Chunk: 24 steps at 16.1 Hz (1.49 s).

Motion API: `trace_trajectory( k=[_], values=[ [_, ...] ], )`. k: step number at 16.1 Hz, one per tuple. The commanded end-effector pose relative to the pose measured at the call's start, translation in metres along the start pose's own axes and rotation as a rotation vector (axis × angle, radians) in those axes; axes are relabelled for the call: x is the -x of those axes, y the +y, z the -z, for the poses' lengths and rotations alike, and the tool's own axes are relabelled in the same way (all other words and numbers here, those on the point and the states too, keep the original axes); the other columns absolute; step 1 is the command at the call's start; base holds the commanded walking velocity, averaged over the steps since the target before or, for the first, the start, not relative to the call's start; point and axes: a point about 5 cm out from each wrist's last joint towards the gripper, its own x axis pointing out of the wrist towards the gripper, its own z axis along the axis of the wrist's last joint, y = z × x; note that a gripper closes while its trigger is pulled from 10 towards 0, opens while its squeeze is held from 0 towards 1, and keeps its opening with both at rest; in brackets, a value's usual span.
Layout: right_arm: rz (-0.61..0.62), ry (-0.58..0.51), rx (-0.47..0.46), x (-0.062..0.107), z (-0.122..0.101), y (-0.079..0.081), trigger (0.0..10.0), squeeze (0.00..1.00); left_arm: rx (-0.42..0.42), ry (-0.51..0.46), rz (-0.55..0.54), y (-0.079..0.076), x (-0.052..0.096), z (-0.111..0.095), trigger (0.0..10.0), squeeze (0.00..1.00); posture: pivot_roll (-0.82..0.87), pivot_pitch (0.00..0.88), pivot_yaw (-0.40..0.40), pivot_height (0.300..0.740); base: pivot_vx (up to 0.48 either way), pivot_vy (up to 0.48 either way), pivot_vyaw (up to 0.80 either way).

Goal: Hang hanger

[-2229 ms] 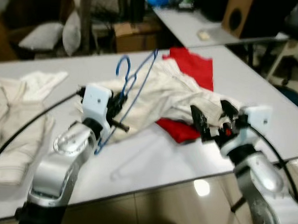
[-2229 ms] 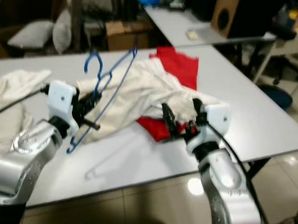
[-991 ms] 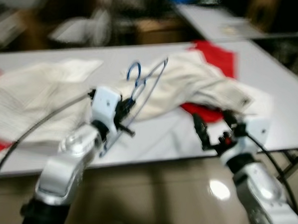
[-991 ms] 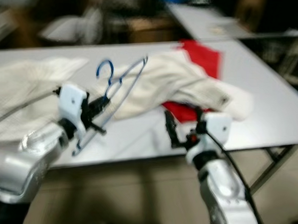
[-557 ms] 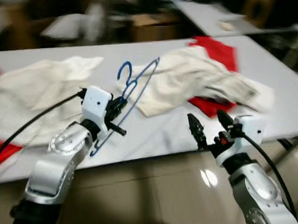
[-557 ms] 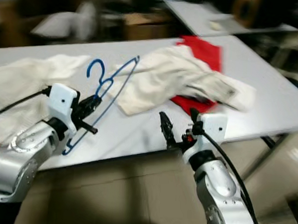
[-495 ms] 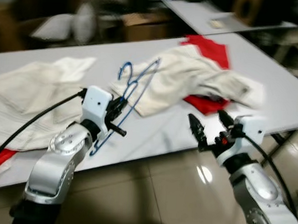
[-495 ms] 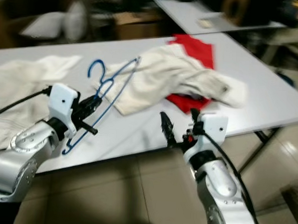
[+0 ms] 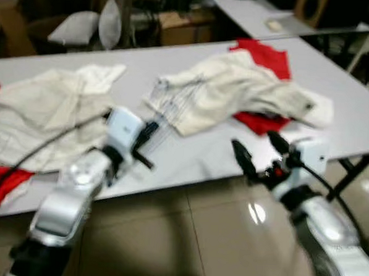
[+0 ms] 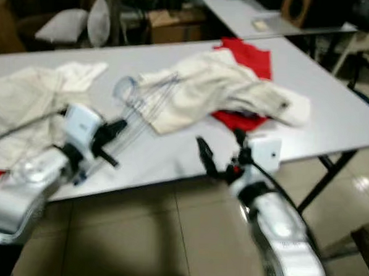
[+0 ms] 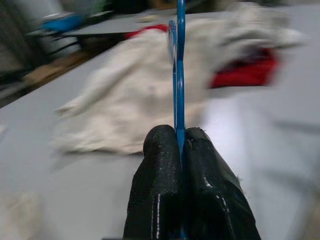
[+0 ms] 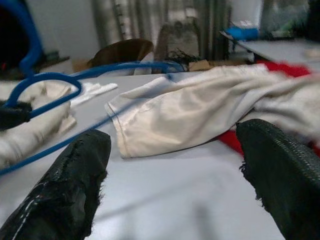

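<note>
Left of centre, the left claw (image 11: 181, 150) pinches the blue hanger (image 11: 178, 75) over the counter (image 10: 333, 130) before a cream garment (image 10: 218, 84), while the right claw (image 12: 175, 165) hangs spread wide, empty, at lower right.

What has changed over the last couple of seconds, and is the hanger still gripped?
The robot has backed away from the grey table: more floor shows before its edge, and both arms now sit off it. The left gripper stays shut on the blue wire hanger; the right gripper stays open and empty. The cream garment and red cloth lie as before.
</note>
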Motion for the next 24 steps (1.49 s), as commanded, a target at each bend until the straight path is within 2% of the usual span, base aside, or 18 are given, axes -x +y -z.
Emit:
trace_trajectory(
  k=[1, 2, 3, 4, 6, 8, 9, 10, 13, 16, 17, 18, 19, 20, 21, 24],
  values=[
    [-0.138, -0.056, 0.086, -0.002, -0.016, 0.002, 10.0, 0.0, -0.097, 0.029, 0.074, 0.008, 0.003, -0.001, 10.0, 0.0, -0.03, 0.0, 0.053, 0.74, 0.0, 0.0, 0.0],
    [-0.174, -0.052, 0.112, 0.0, -0.019, 0.001, 10.0, 0.0, -0.113, 0.033, 0.096, 0.008, 0.004, -0.001, 10.0, 0.0, -0.03, 0.0, 0.053, 0.74, 0.0, 0.0, 0.0],
    [-0.304, -0.041, 0.189, 0.006, -0.026, -0.004, 10.0, 0.53, -0.157, 0.036, 0.167, 0.011, 0.005, -0.005, 10.0, 0.0, -0.03, 0.0, 0.051, 0.74, 0.0, 0.0, 0.0],
    [-0.435, -0.016, 0.209, 0.014, -0.034, -0.01, 10.0, 1.0, -0.227, 0.045, 0.257, 0.013, 0.007, -0.012, 10.0, 0.0, -0.03, 0.0, 0.048, 0.74, 0.0, 0.0, 0.0],
    [-0.595, 0.032, 0.213, 0.022, -0.047, -0.023, 10.0, 1.0, -0.318, 0.07, 0.442, 0.013, 0.01, -0.023, 10.0, 0.0, -0.03, 0.0, 0.043, 0.74, 0.0, 0.0, 0.0],
    [-0.726, 0.086, 0.288, 0.024, -0.06, -0.034, 10.0, 1.0, -0.372, 0.12, 0.609, 0.014, 0.013, -0.031, 10.0, 0.0, -0.03, 0.0, 0.035, 0.74, 0.0, 0.0, 0.0],
    [-0.757, 0.121, 0.326, 0.022, -0.063, -0.039, 10.0, 0.85, -0.383, 0.121, 0.643, 0.014, 0.011, -0.035, 10.0, 0.0, -0.03, 0.0, 0.033, 0.74, 0.0, 0.0, 0.0],
    [-0.787, 0.173, 0.406, 0.017, -0.066, -0.046, 10.0, 0.0, -0.386, 0.113, 0.679, 0.013, 0.007, -0.04, 10.0, 0.0, -0.03, 0.0, 0.033, 0.74, 0.0, 0.0, 0.0],
    [-0.79, 0.203, 0.57, 0.001, -0.061, -0.045, 10.0, 0.0, -0.417, 0.084, 0.707, 0.008, -0.001, -0.048, 10.0, 0.0, -0.02, 0.0, 0.034, 0.74, 0.0, 0.0, 0.0],
    [-0.831, 0.188, 0.612, -0.007, -0.056, -0.038, 10.0, 0.0, -0.45, 0.089, 0.735, 0.006, -0.003, -0.051, 10.0, 0.0, -0.02, 0.0, 0.042, 0.74, 0.0, 0.0, 0.0],
    [-0.836, 0.192, 0.627, -0.014, -0.054, -0.035, 10.0, 0.0, -0.46, 0.086, 0.755, 0.002, -0.006, -0.053, 10.0, 0.0, -0.02, 0.0, 0.046, 0.74, 0.0, 0.0, 0.0],
    [-0.843, 0.199, 0.652, -0.02, -0.051, -0.033, 8.1, 0.0, -0.471, 0.079, 0.764, 0.0, -0.009, -0.056, 10.0, 0.0, -0.02, 0.0, 0.049, 0.74, 0.0, 0.0, 0.0],
    [-0.85, 0.204, 0.678, -0.024, -0.049, -0.032, 3.5, 0.0, -0.481, 0.071, 0.77, -0.002, -0.012, -0.059, 10.0, 0.0, -0.02, 0.0, 0.05, 0.74, 0.0, 0.0, 0.0],
    [-0.852, 0.201, 0.68, -0.026, -0.049, -0.032, 3.1, 0.0, -0.484, 0.068, 0.773, -0.002, -0.013, -0.059, 10.0, 0.0, -0.02, 0.0, 0.05, 0.74, 0.0, 0.0, 0.0],
    [-0.861, 0.188, 0.663, -0.031, -0.049, -0.03, 0.0, 0.0, -0.491, 0.055, 0.783, -0.005, -0.014, -0.063, 10.0, 0.0, -0.02, 0.0, 0.05, 0.74, 0.0, 0.0, 0.0],
    [-0.866, 0.194, 0.671, -0.037, -0.048, -0.031, 0.0, 0.0, -0.498, 0.045, 0.792, -0.006, -0.016, -0.067, 10.0, 0.0, -0.02, 0.0, 0.049, 0.74, 0.0, 0.0, 0.0]
  ],
)
